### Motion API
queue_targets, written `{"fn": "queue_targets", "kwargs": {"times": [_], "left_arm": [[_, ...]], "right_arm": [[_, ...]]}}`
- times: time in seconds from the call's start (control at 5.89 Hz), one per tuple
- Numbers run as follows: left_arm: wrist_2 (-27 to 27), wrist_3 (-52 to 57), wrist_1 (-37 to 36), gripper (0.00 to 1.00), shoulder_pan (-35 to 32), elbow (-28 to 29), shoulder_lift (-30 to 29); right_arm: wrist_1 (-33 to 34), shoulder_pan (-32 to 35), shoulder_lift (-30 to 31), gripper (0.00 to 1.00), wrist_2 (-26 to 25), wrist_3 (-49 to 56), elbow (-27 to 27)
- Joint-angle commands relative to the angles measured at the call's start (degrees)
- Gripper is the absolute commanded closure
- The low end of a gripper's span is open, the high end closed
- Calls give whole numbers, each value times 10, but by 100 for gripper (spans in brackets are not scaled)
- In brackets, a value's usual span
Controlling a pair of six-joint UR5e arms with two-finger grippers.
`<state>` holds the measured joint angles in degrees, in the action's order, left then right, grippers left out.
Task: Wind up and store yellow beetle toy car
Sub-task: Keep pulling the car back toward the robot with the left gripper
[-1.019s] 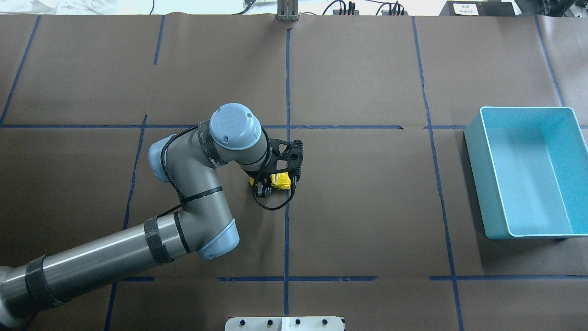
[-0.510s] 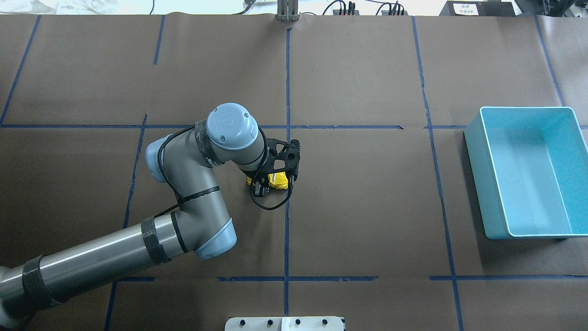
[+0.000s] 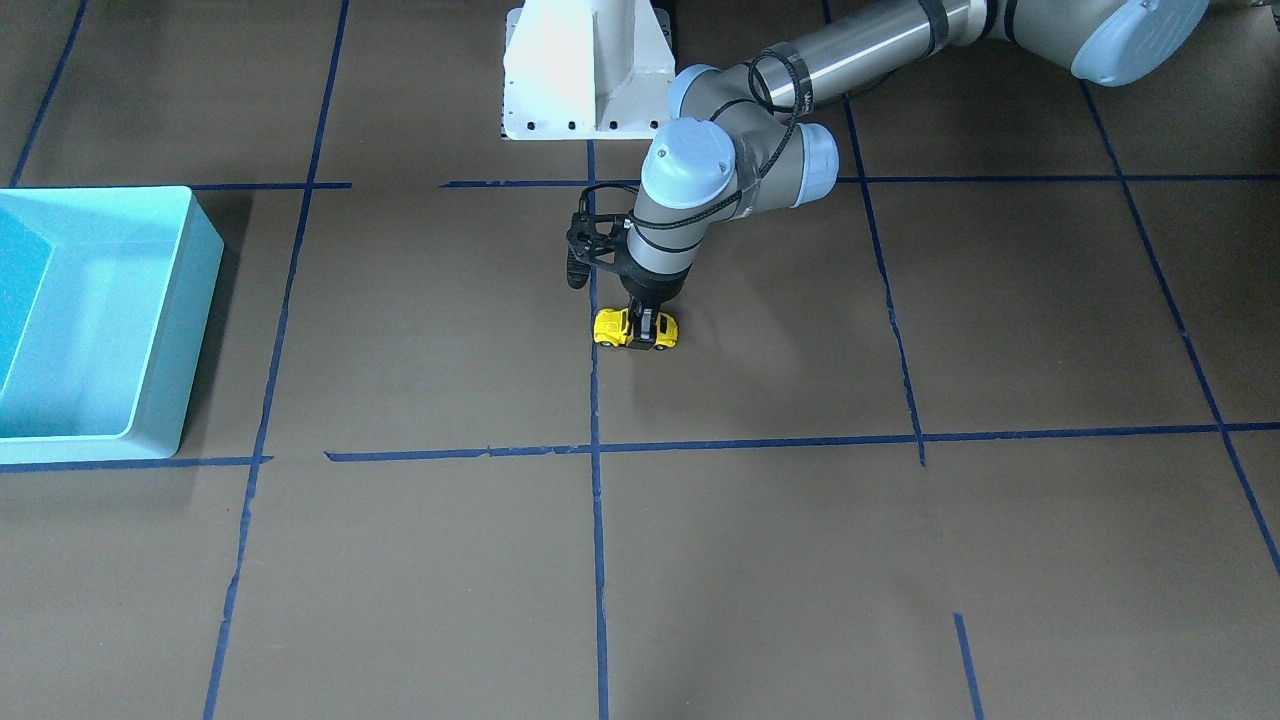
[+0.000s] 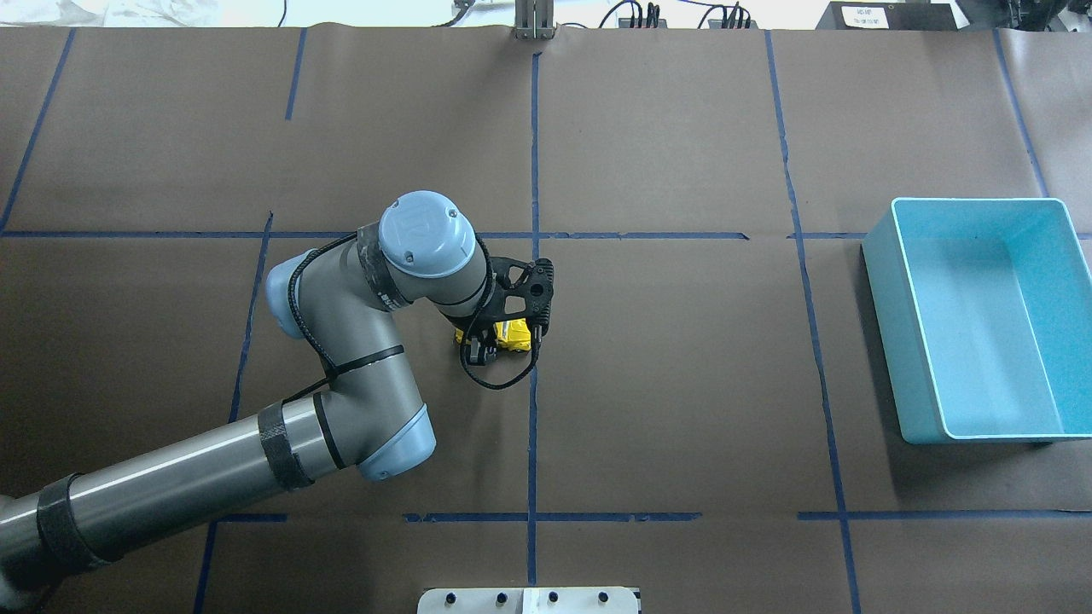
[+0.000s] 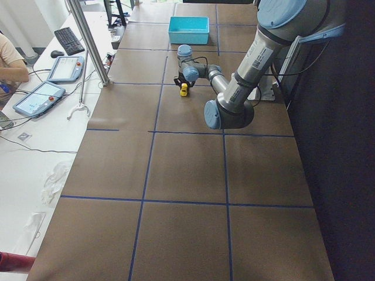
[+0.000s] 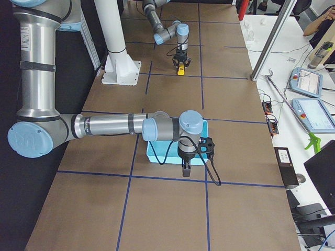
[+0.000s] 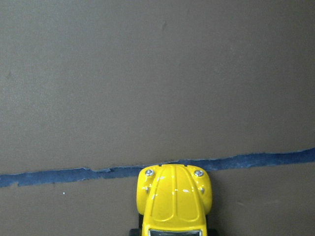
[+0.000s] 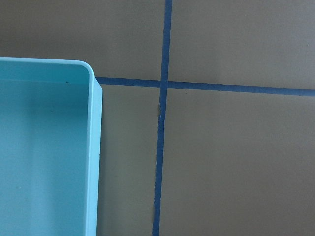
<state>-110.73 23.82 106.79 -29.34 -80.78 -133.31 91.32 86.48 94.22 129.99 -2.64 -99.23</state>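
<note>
Left hand [image 3: 647, 335] points straight down and is closed onto the yellow beetle toy car [image 3: 612, 327], with one dark finger on each flank of the little body. From what I can see, the car sits with its wheels on the brown paper-covered counter [image 3: 800, 560], near the middle of the work area. In the left wrist view I look down over the rounded yellow bonnet [image 7: 174, 201], and its nose just meets a strip of blue tape [image 7: 74, 174] that runs across the paper. From overhead, the car [image 4: 510, 337] lies just beside the centre tape line, half hidden under the arm's wrist, with a loop of black cable hanging next to it.

Well apart from the car, at the far right of the overhead view, stands the light blue bin [image 4: 887, 341], open at the top. The right hand [image 6: 186, 170] hangs beside that bin's near corner. I see it only from the side camera, so I cannot tell whether its fingers are apart or together. Its wrist camera shows one rounded bin corner [image 8: 91, 71] and crossing tape lines.
</note>
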Motion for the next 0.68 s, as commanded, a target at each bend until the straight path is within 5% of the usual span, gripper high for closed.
{"fn": "queue_targets", "kwargs": {"times": [0.0,0.51], "left_arm": [[0,3,0,64,-1,-8,8],[0,3,0,64,-3,-21,23]], "right_arm": [[0,0,0,0,0,0,0],[0,0,0,0,0,0,0]]}}
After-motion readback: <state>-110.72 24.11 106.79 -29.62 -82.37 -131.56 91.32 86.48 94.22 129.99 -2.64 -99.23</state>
